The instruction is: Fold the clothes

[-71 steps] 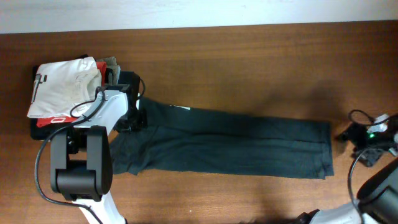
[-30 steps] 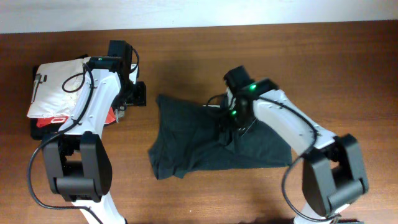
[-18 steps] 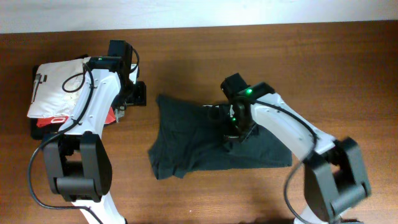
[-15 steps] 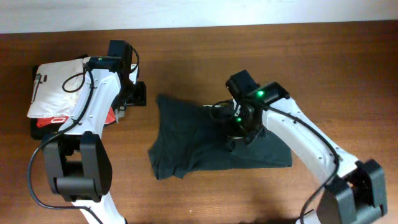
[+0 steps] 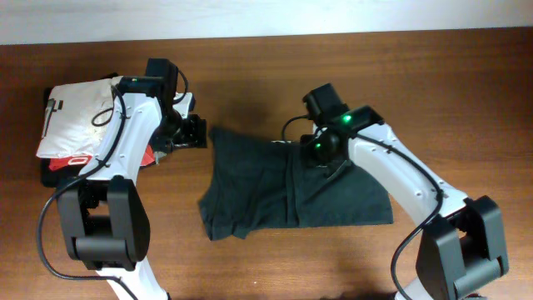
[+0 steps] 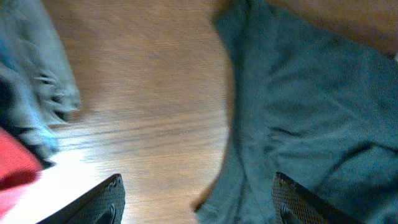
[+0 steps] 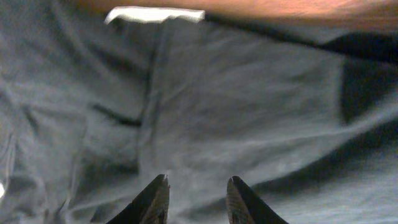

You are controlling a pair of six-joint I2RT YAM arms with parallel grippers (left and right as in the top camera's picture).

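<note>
Brown wooden tabletop (image 5: 433, 75) fills the overhead view, and the dark T-shirt (image 5: 283, 187) lies on it mid-table, bunched into a rough rectangle with plain fabric facing up and creases running down its middle. A small white label (image 7: 152, 14) shows at the shirt's far edge, ahead of the right gripper's fingers. The right gripper (image 7: 198, 190) hangs over the upper middle of the shirt with its fingers a narrow gap apart and nothing between them. Creased fabric spreads below and to both sides of them. The left gripper (image 6: 198, 194) is spread wide and empty over bare wood just off the shirt's left edge. The cloth lies beside and beyond one finger. Past the other finger sit a crumpled grey garment (image 6: 31, 93) and a red garment (image 6: 15, 174). Overhead, a white folded garment (image 5: 83, 117) tops that pile beside the left arm.
</note>
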